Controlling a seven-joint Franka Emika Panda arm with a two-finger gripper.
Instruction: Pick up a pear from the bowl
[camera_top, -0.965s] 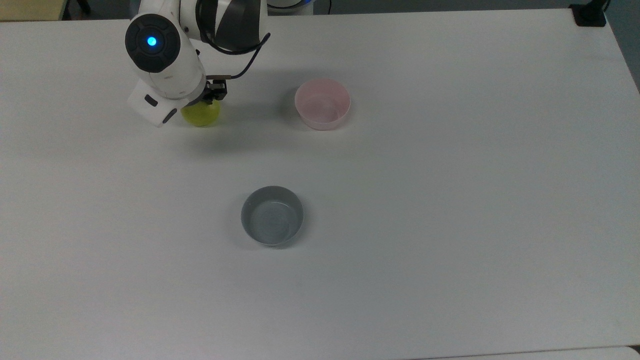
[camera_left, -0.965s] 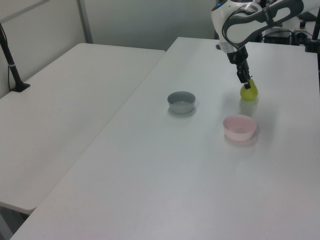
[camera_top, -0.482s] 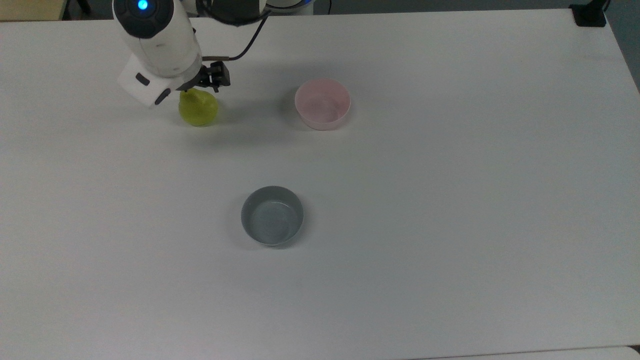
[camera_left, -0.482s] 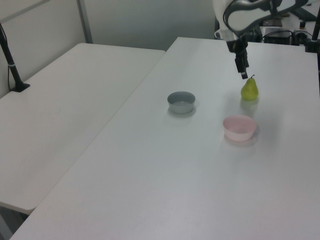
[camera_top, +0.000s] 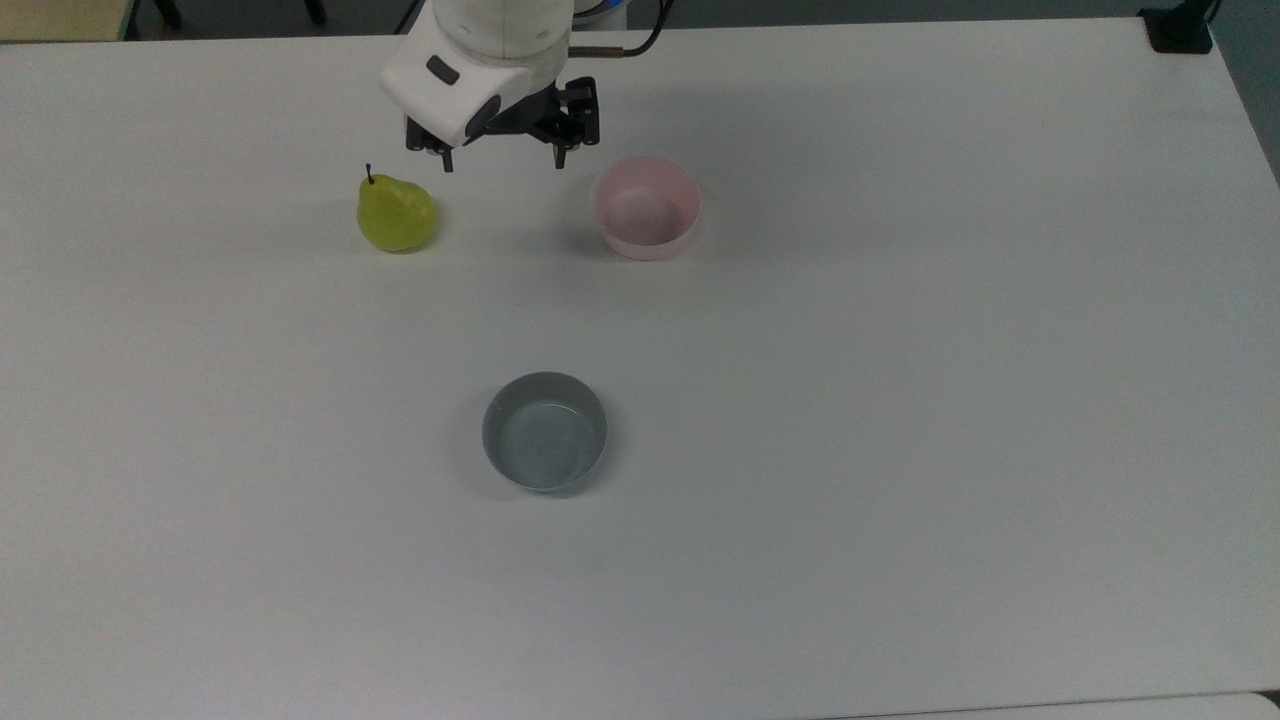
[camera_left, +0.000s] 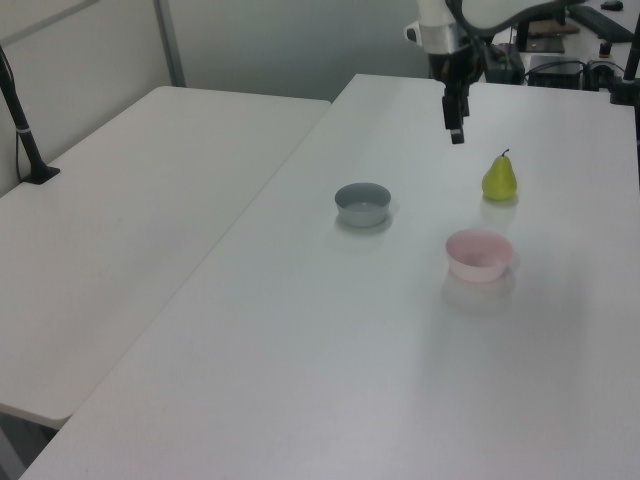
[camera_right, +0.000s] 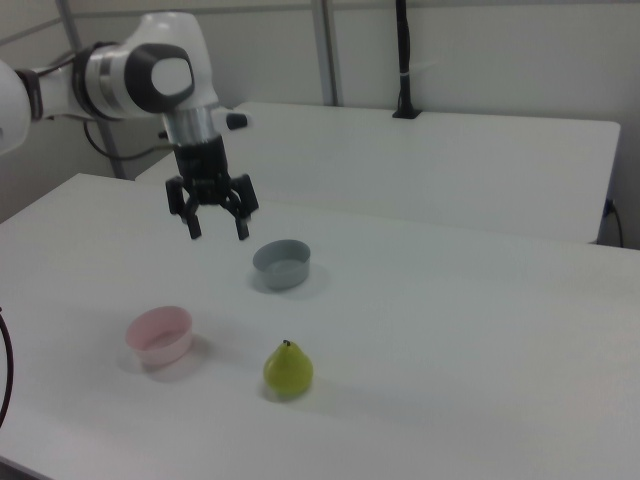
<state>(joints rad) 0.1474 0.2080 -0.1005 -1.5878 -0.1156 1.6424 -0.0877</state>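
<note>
On one wide white table (camera_top: 900, 400), one white robot arm's black two-finger gripper (camera_top: 503, 160) hangs spread and empty above two small round bowls, one pale pink (camera_top: 646, 207) and one grey-blue (camera_top: 545, 431), while one yellow-green pear (camera_top: 396, 214) stands upright on the tabletop, apart from both bowls.

From the top view the arm (camera_top: 490, 50) runs off the upper edge with only its wrist and gripper (camera_top: 500, 160) showing, while a black clamp (camera_top: 1180, 28) at the table's far corner is cut off too.
</note>
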